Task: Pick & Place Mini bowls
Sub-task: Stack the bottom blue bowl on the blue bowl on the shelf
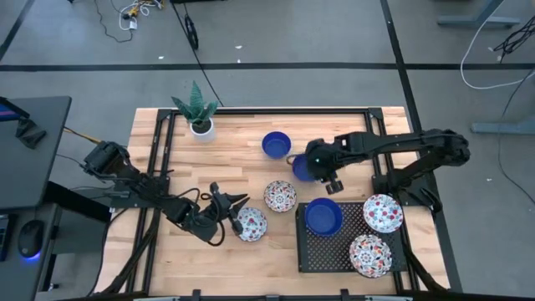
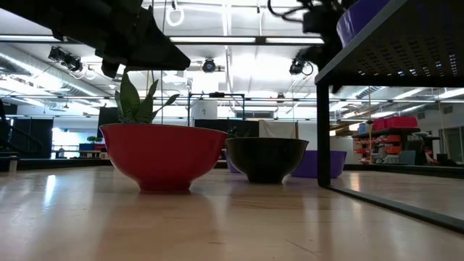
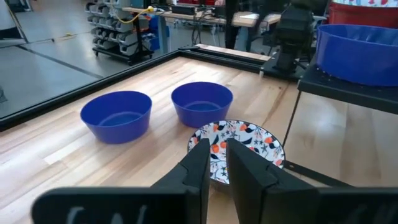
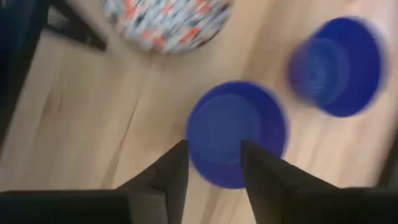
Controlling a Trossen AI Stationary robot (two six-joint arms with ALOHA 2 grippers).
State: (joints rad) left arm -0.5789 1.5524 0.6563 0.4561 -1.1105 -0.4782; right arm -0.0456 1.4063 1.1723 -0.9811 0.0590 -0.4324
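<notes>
Two blue mini bowls stand on their bases on the far middle of the table. Two floral ones stand nearer. My left gripper hovers level just left of the nearer floral bowl and above its rim. Only a narrow gap shows between its fingers, with a floral bowl beyond them. My right gripper points down beside the nearer blue bowl, open, and that bowl's edge shows between its fingertips.
A black perforated rack at the right front carries one blue bowl and two floral bowls. A potted plant stands at the far left. Black frame rails run along the table's edges.
</notes>
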